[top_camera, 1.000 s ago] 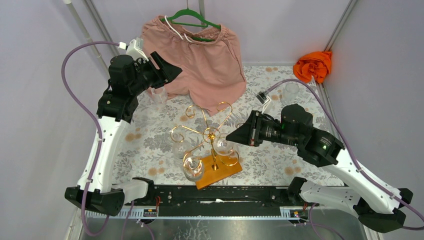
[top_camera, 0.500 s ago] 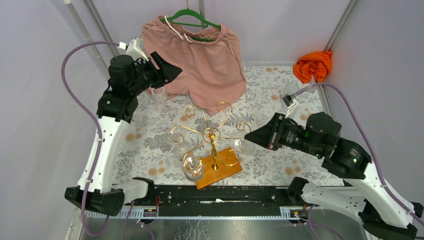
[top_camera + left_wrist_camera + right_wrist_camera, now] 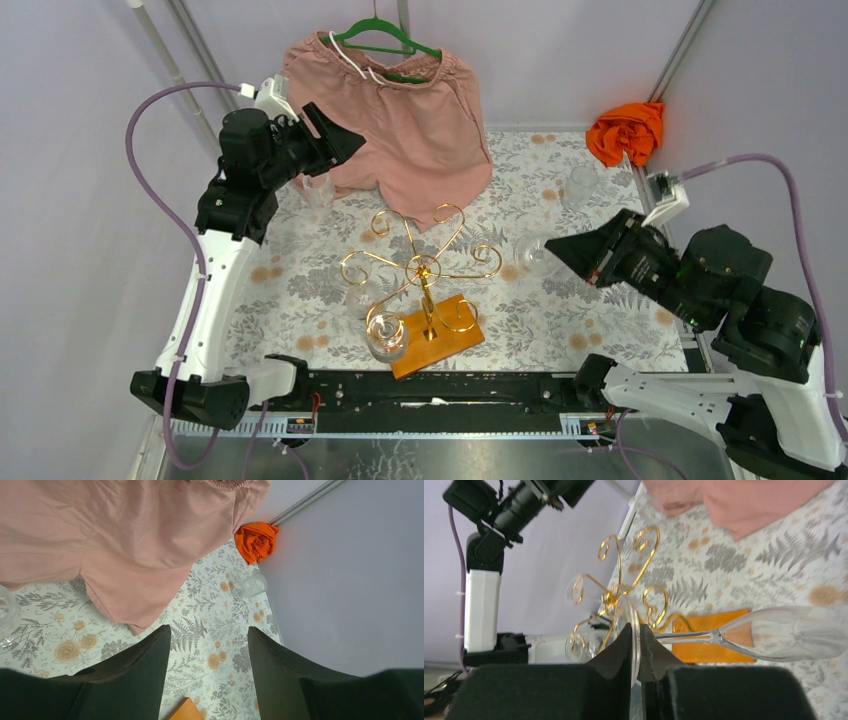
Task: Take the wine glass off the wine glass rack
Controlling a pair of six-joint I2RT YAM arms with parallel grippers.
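Already the clear wine glass point(image 3: 533, 256) is off the gold metal wine glass rack with curled scroll arms and an orange-brown wooden base point(image 3: 424, 268): it hangs in the air to the right of the rack, apart from the nearest scroll arm, over the flowered bench point(image 3: 560, 320). The right claw point(image 3: 552, 248) is clenched on it, and the right wrist view shows that the two black fingers point(image 3: 614, 660) pinch the round foot of the glass, while the stem and the bowl hang almost straight down below the claw. So, in my judgement, the main part of the task is done; what is left is perhaps only to carry the glass to a free place and set it down upright. Two other clear glasses point(image 3: 385, 335) seem to hang on the near side of the rack, and I cannot tell if they also belong to the task. The left claw point(image 3: 345, 142) is released, with nothing between its fingers, and it is raised at the far left, just in front of the pink shorts on a green hanger point(image 3: 410, 110). For moving, the bench between the rack and its right edge is open, but a small clear glass point(image 3: 580, 185) stands further back, an orange cloth point(image 3: 625, 130) lies in the far right corner, and the grey wall point(image 3: 760, 100) is near on the right, so the room is mostly toward the near right.
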